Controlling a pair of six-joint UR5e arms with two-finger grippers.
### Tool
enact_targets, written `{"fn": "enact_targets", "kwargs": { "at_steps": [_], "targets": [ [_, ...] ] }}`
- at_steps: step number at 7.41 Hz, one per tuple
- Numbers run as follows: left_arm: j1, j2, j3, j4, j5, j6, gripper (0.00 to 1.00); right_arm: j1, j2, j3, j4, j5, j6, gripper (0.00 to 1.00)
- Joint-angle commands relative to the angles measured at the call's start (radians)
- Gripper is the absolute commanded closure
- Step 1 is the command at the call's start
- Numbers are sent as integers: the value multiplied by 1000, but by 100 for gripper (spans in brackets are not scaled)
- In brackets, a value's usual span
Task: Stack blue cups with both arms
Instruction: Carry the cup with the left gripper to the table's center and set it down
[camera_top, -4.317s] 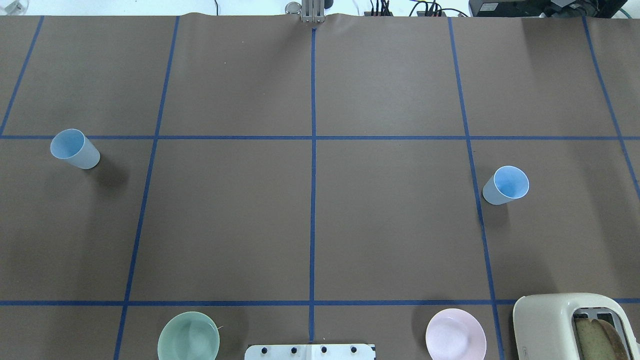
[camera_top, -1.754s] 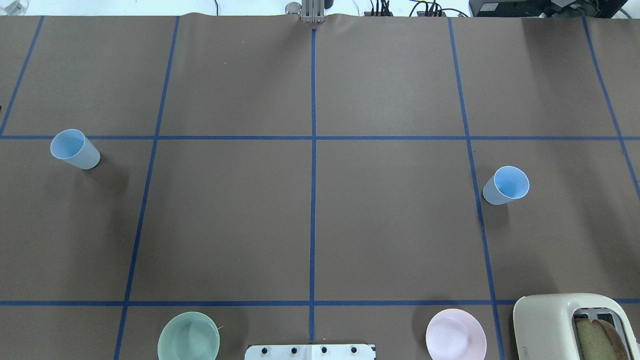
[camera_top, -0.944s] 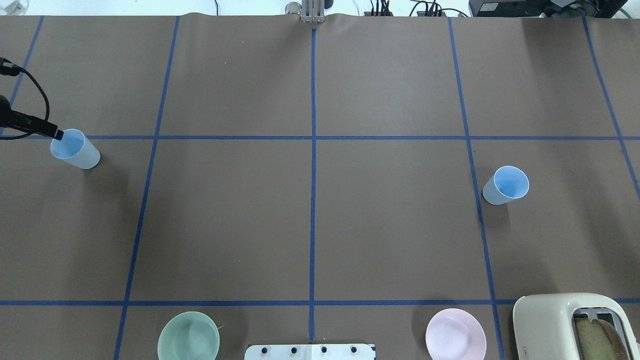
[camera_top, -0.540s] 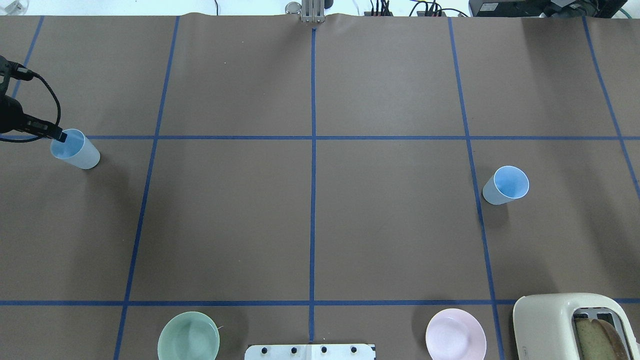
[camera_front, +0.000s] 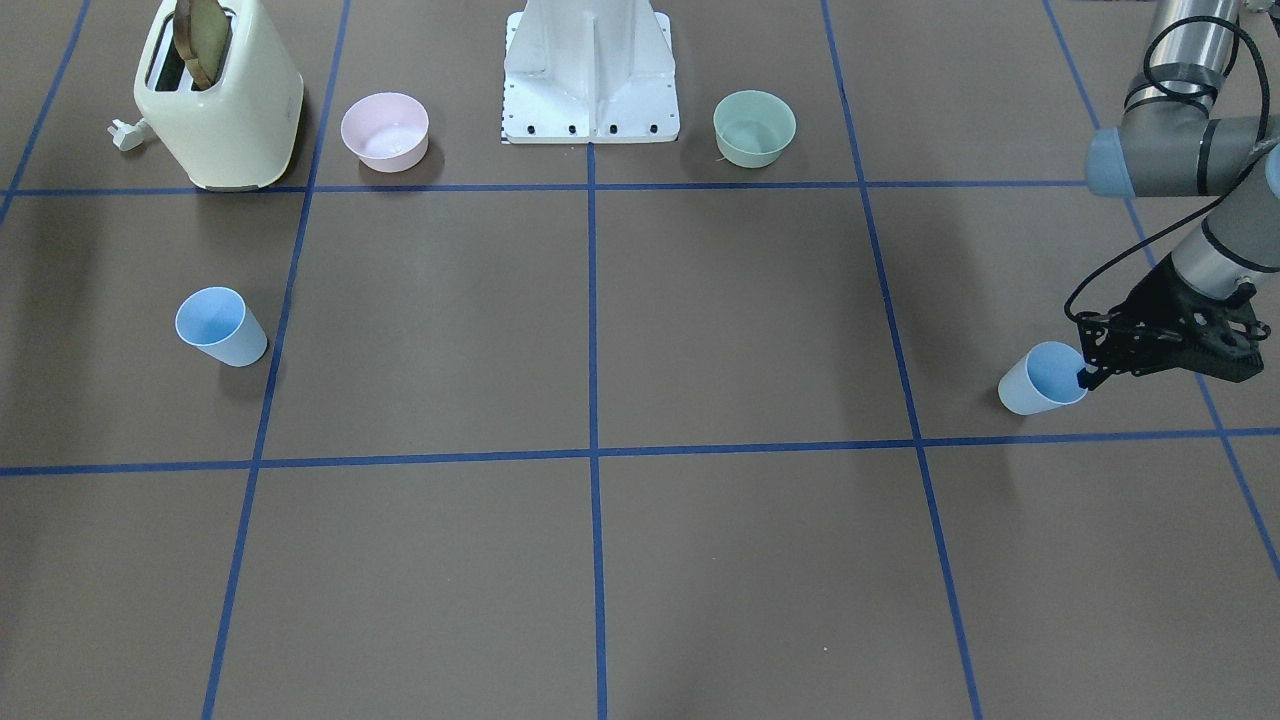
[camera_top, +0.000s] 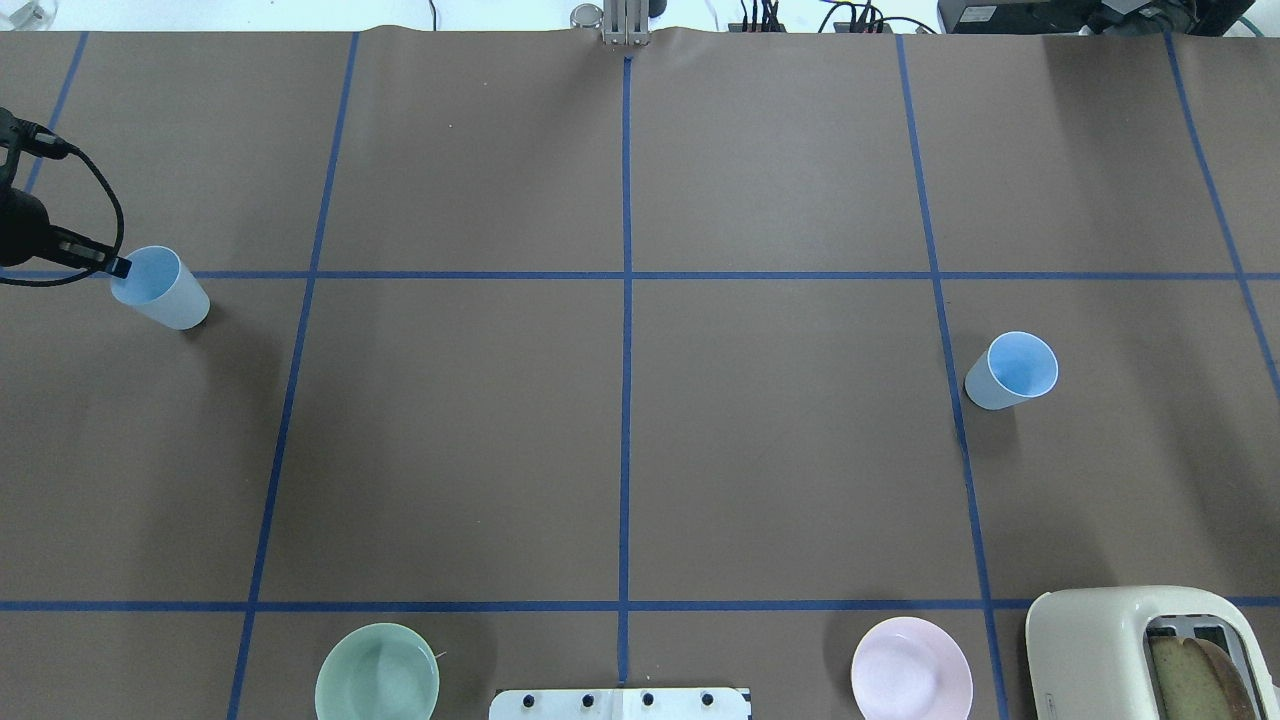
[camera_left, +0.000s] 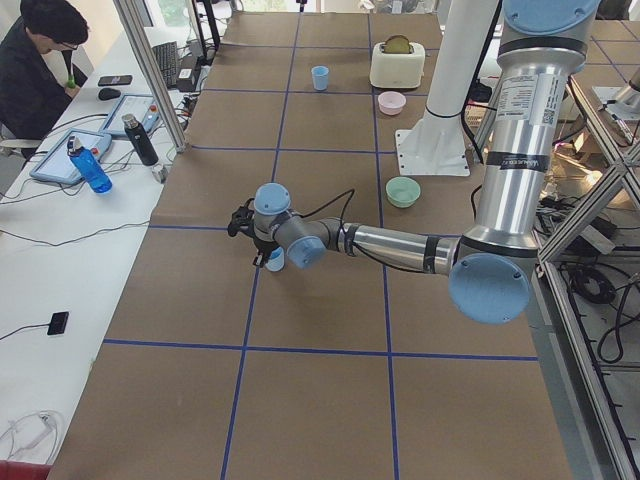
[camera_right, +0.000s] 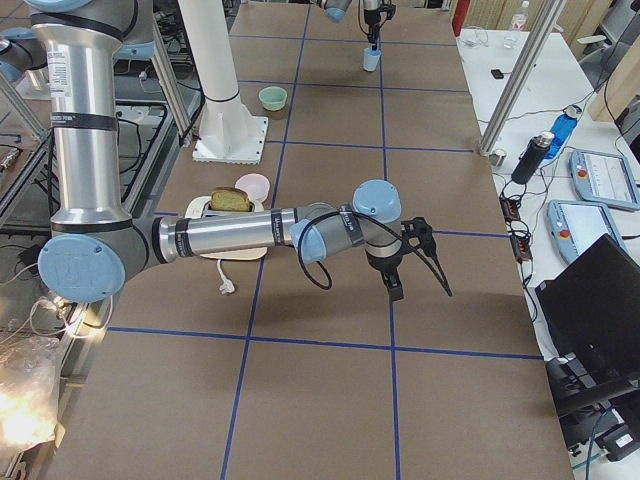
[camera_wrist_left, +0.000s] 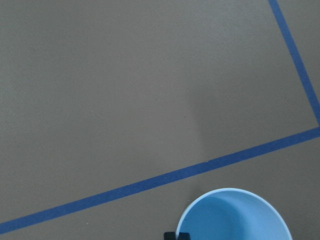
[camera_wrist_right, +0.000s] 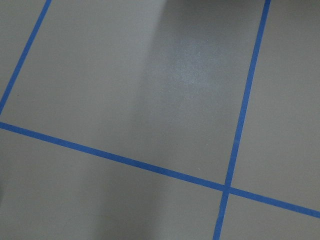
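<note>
One blue cup (camera_top: 160, 288) stands at the table's left side; it also shows in the front view (camera_front: 1040, 378) and the left wrist view (camera_wrist_left: 235, 217). My left gripper (camera_top: 119, 267) is shut on this cup's rim, with its fingertips (camera_wrist_left: 176, 235) pinched together at the rim's edge. The other blue cup (camera_top: 1012, 370) stands alone at the right side, upright and untouched. My right gripper (camera_right: 395, 290) shows only in the exterior right view, well above bare table. I cannot tell whether it is open or shut.
A green bowl (camera_top: 377, 673) and a pink bowl (camera_top: 911, 669) flank the white pedestal base (camera_top: 620, 703) at the near edge. A cream toaster (camera_top: 1140, 650) with bread in it stands at the near right corner. A seated operator (camera_left: 40, 60) is beyond the table's far edge.
My left gripper came in from the left edge, reached the left cup's rim and closed on it. The cup has now shifted slightly right and away. The right cup has not moved.
</note>
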Motion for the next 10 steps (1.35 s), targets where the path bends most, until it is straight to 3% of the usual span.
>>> {"fn": "enact_targets", "kwargs": {
  "at_steps": [1, 2, 4, 6, 10],
  "targets": [
    [2, -56, -126, 157, -26, -99, 100, 0, 0, 0, 0, 1, 2, 0],
    [16, -133, -139, 198, -23, -183, 100, 0, 0, 2, 0, 1, 2, 0],
    [186, -271, -138, 212, 116, -375, 100, 0, 0, 2, 0, 3, 2, 0],
    [342, -453, -142, 408, 291, -525, 100, 0, 2, 2, 0, 3, 3, 0],
    [611, -589, -129, 512, 538, -688, 100, 0, 2, 2, 0, 3, 18, 0]
  ]
}}
